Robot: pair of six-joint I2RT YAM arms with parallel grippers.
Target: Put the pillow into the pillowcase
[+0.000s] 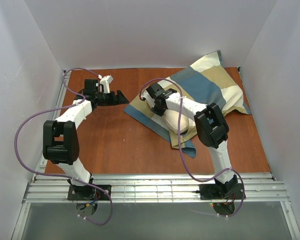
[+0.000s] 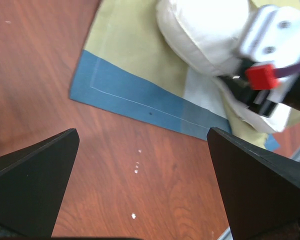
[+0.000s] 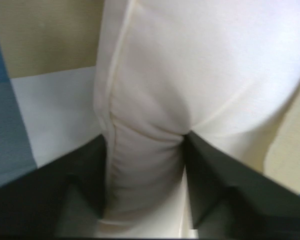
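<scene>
On the far right of the wooden table (image 1: pixel 110 140), the pillowcase (image 1: pixel 205 85) lies spread flat in blue, tan and cream blocks. Its far corner rides up against the back wall. One pillow (image 1: pixel 176 122) rests on top of the pillowcase near its near-left corner, outside the cover. The right arm crosses over most of it in the top view, so only a cream bulge shows. The right gripper (image 1: pixel 158 107) pinches the pillow, and the wrist view shows a seamed fold of cream fabric (image 3: pixel 190 65) squeezed between the two dark fingers (image 3: pixel 85 165). That view is soft and close, so the pillow's outline is cut off at the top and bottom. The left gripper (image 1: pixel 115 96) hovers over bare wood left of the pillowcase, jaws spread wide and holding nothing. Two arms and two purple cables (image 1: pixel 20 150) are in view. A few white specks (image 2: pixel 134 216) on the table are too small to identify.
</scene>
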